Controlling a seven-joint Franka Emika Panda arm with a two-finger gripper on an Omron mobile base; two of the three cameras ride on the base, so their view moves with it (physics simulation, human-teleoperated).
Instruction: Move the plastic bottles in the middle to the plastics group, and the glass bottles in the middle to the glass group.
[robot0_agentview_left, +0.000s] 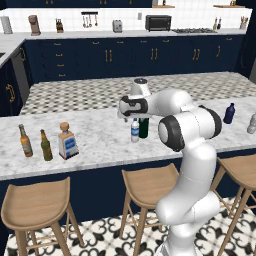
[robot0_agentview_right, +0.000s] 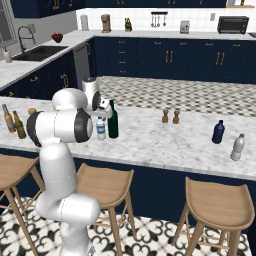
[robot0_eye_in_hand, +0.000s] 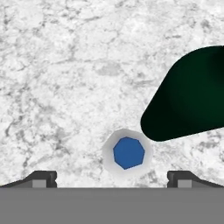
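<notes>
Stools (robot0_agentview_left: 150, 184) line the counter (robot0_agentview_left: 95, 135); above it the hand (robot0_eye_in_hand: 112, 177) hangs wide, straight over the water bottle (robot0_eye_in_hand: 127, 153) beside the wine bottle (robot0_eye_in_hand: 188, 94). Plastic step: descend, close, then carry right toward the navy bottle (robot0_agentview_right: 218, 132)

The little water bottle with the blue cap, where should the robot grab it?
Best around its upper body just under the cap, coming straight down. The water bottle stands upright, and the hand view looks down on its cap between the open fingers. The dark green wine bottle stands close beside it, so the fingers should probably close on the sides facing away from it.
</notes>
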